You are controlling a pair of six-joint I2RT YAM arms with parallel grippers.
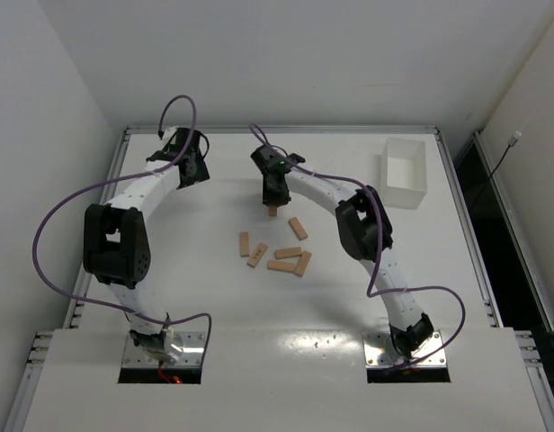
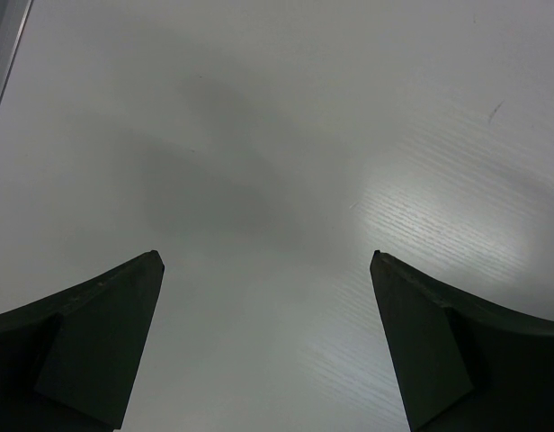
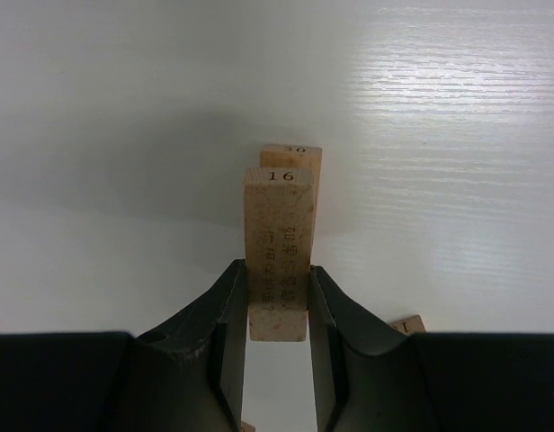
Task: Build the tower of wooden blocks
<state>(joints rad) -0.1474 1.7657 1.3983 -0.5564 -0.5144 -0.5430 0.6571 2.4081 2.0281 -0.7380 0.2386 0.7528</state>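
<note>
Jaws of the right gripper (image 3: 277, 268) were closed on a wood block (image 3: 277, 211) marked 16, held just in front of a second block (image 3: 300, 155) on the table (image 3: 457, 135). Loose blocks (image 1: 257, 255) were scattered nearby. The left gripper (image 2: 266, 261) was held wide apart over the table.

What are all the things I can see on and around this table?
wood blocks: six loose, tan, lying flat mid-table.
held block: one, tan, marked 16, in the right gripper.
another block: one, tan, just beyond the held one.
tray: one, white, table's far right corner.
table: one, white, under everything.
cables: two, purple, looping along the arms.
left gripper: one, black, open above the table.
right gripper: one, black, shut on the held block.
</note>
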